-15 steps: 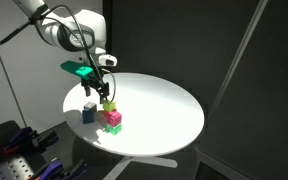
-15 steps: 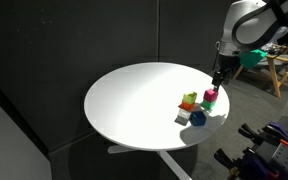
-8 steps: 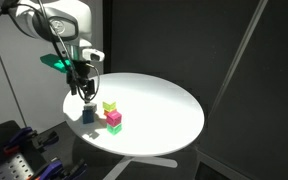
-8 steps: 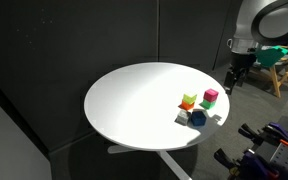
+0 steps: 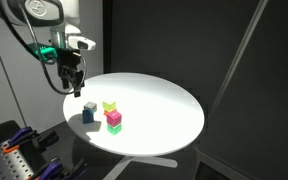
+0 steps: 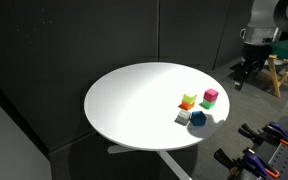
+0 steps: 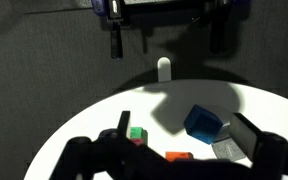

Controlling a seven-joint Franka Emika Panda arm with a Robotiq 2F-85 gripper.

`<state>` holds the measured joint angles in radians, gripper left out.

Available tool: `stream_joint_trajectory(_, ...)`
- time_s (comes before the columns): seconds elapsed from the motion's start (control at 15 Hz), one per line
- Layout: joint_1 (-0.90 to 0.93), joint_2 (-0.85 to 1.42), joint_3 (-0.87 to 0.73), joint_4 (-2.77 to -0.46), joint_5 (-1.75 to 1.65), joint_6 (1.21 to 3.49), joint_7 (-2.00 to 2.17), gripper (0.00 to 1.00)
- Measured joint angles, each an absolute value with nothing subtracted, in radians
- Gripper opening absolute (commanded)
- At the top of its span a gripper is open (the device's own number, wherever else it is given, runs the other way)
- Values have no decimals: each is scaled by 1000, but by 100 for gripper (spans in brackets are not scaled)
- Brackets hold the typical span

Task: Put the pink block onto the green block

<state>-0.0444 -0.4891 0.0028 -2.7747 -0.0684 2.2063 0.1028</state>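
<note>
The pink block (image 5: 113, 116) sits on the green block (image 5: 114, 127) near the table's (image 5: 169, 110) rim; the gripper (image 5: 69, 84) (fingers spread) hangs beyond that edge.

Arm (image 5: 44, 12) raised high, elbow up. Wrist (image 5: 68, 45) bent down. Gripper (image 5: 71, 82) points straight down in both exterior views (image 6: 241, 75). Fingers (image 7: 115, 40) wide apart in wrist view (entering from bottom), nothing between them.

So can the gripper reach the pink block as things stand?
Probably yes. The pink block sits exposed on top of the green block, nothing over it, and the gripper hangs open off to the side with clear air between.
</note>
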Motion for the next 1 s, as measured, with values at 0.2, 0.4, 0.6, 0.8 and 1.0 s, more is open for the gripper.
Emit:
stream_joint_trajectory(0.2,-45,-545,3,-2773,-68,2171,124,100)
stream_joint_trajectory(0.4,-49,-598,3,-2773,-66,2138,137,100)
stream_joint_trajectory(0.6,-52,-647,3,-2773,-64,2104,137,100)
stream_joint_trajectory(0.8,-53,-694,2,-2773,-58,2068,137,100)
stream_joint_trajectory(1.0,-54,-738,-1,-2773,-49,2024,137,100)
